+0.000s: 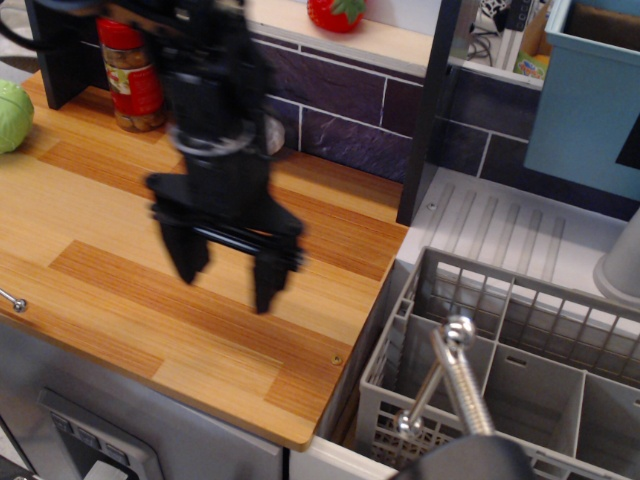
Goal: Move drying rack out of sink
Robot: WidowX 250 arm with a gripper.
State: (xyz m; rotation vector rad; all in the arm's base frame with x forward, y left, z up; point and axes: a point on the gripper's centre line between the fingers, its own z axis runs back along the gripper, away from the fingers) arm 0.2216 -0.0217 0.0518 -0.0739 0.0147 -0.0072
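The gripper [228, 272] hangs over the wooden countertop [120, 250], jaws spread and empty — this looks like the approach step. The drying rack [500, 370] sits in the sink [500, 225] at its four o'clock — next it must reach a lattice wall.

A wooden countertop [120, 260] carries a red-lidded jar [131, 75] and what looks like a cabbage [13, 115].

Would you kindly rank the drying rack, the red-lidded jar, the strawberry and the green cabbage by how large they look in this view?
1. drying rack, by far the largest, though cut off by the frame.
2. red-lidded jar.
3 and 4. strawberry and green cabbage: both are cropped at the picture's edge and show similar areas, so I would not rank them.
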